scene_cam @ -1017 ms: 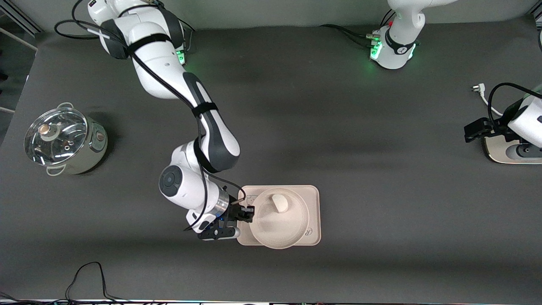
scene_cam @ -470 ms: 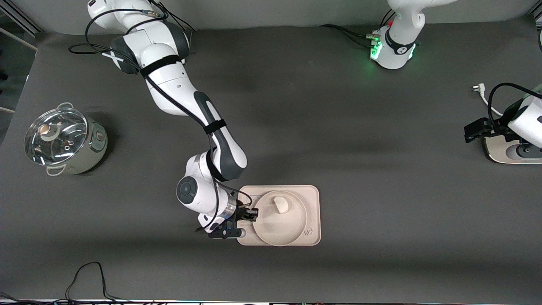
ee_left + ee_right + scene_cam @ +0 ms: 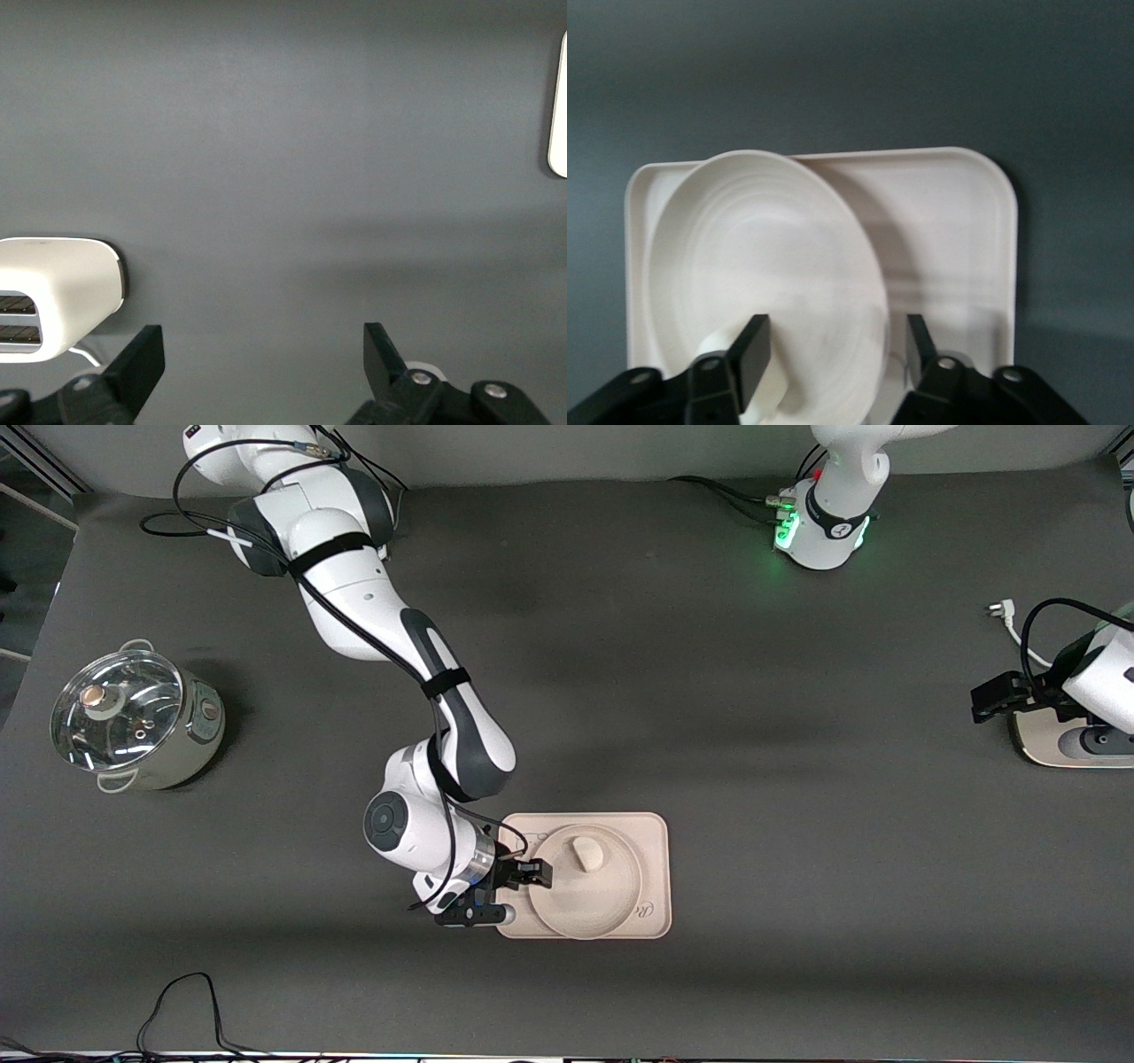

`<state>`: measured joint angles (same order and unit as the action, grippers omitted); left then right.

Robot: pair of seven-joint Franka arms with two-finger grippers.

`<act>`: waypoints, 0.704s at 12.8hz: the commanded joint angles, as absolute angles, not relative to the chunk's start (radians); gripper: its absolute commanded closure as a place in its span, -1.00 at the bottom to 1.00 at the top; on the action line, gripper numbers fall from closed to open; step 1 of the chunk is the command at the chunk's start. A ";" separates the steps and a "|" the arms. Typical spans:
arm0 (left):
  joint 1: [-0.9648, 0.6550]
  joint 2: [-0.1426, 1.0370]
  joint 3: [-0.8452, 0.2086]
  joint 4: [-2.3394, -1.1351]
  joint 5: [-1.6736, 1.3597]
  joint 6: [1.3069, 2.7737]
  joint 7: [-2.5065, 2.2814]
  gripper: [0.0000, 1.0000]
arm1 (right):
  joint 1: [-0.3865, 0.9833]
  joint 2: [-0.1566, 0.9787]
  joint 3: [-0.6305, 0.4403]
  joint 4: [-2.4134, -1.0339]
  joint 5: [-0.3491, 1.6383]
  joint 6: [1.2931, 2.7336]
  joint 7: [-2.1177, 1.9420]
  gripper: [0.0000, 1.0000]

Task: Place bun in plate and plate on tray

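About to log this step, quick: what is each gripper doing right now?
Left gripper: open, holding nothing, waiting over bare table near a white toaster.
Right gripper: open, straddling the rim of the round cream-beige plate on the rectangular cream tray.

Table: a dark grey mat [image 3: 709, 691] is covering the whole surface, and soft shadow bands are lying across it.
Wall: a pale grey strip [image 3: 576, 447] is running along the table's edge where the bases stand.
Floor: a darker strip is showing past the right arm's end of the table.
Light: even, diffuse light is falling from overhead.
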<state>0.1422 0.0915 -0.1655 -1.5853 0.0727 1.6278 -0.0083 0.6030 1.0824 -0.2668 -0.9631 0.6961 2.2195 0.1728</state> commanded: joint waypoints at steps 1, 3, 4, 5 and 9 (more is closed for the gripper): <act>0.141 0.094 -0.163 -1.571 0.063 1.624 0.005 -1.00 | 0.584 0.913 -0.264 -1.026 0.677 2.068 0.288 -1.00; 0.143 0.094 -0.163 -1.572 0.063 1.624 0.006 -1.00 | 0.583 0.739 -0.264 -1.151 0.631 1.956 0.330 -1.00; 0.143 0.094 -0.163 -1.572 0.063 1.624 0.006 -1.00 | 0.578 0.648 -0.264 -1.207 0.570 1.889 0.331 -1.00; 0.143 0.094 -0.163 -1.572 0.063 1.624 0.006 -1.00 | 0.559 0.565 -0.255 -1.241 0.486 1.802 0.333 -1.00; 0.146 0.094 -0.163 -1.572 0.061 1.623 0.006 -1.00 | 0.421 0.300 -0.181 -1.281 0.216 1.436 0.308 -1.00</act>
